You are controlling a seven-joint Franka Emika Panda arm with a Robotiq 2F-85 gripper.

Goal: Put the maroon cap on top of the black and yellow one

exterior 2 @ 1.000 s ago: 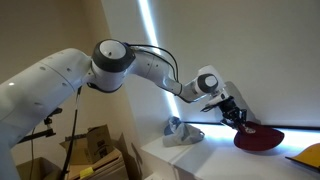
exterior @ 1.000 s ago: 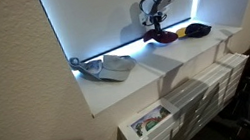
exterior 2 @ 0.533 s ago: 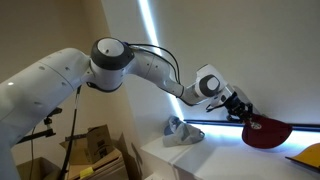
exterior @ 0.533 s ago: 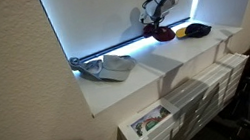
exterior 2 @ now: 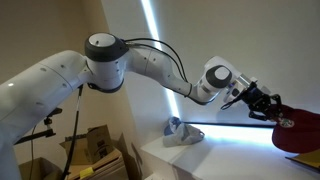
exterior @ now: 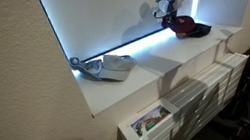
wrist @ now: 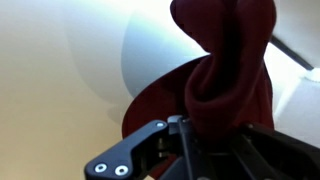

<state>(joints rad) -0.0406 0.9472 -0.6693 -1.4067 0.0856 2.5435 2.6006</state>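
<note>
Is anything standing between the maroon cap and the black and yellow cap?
Nothing visible does. The claw holds the maroon cap close to the black and yellow one; the light grey cap lies far aside on the sill.

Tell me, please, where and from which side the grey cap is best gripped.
Probably the raised crown of the grey cap, pinched from above. It lies flat on the ledge with the window right behind it, so a side approach looks cramped. Its thin end hugs the surface, leaving little to get under.
</note>
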